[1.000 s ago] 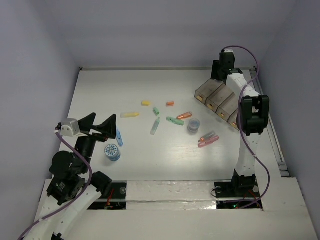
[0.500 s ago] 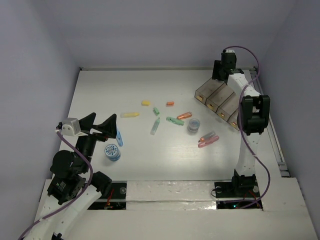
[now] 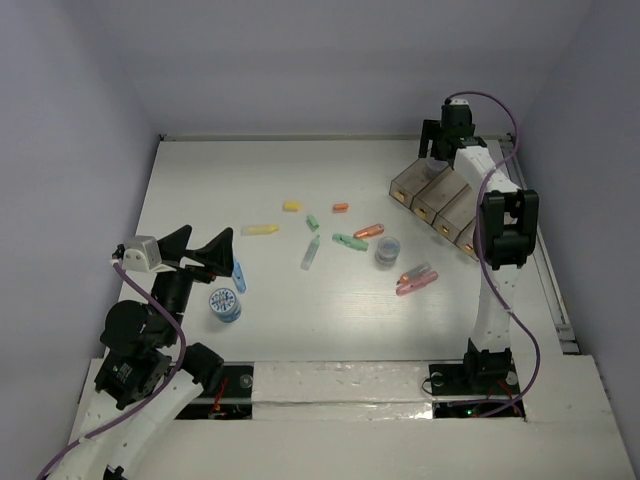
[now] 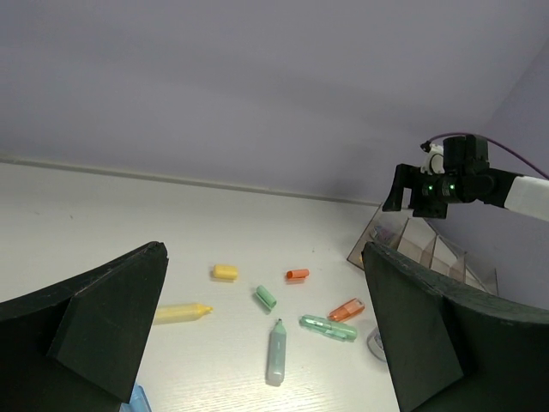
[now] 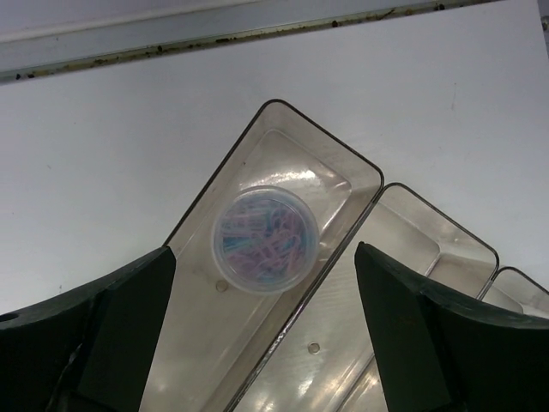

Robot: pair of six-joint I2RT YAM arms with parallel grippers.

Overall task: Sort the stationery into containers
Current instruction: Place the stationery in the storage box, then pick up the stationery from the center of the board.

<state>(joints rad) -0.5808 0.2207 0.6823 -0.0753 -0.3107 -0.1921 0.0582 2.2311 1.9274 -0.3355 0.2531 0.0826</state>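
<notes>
The containers (image 3: pixel 436 196) are a row of joined clear brownish bins at the back right. My right gripper (image 3: pixel 437 143) hovers open over the far end of the leftmost bin (image 5: pixel 283 283). A round clear tub of blue and pink clips (image 5: pixel 264 239) lies in that bin, between and below the fingers. Loose stationery lies mid-table: a yellow marker (image 3: pixel 260 229), a yellow cap (image 3: pixel 291 207), a green cap (image 3: pixel 313 222), an orange cap (image 3: pixel 340 208), a grey-green marker (image 3: pixel 311 252) and a round tub (image 3: pixel 388 249). My left gripper (image 3: pixel 203 251) is open and empty at the near left.
A blue marker (image 3: pixel 238 272) and a round tub of blue and white pieces lie just right of my left gripper. Pink and orange markers (image 3: pixel 417 278) lie near the right arm's column. Walls close the table at the back and both sides.
My right wrist has shifted very slightly over the bins. The left arm and the loose pieces have not moved.
</notes>
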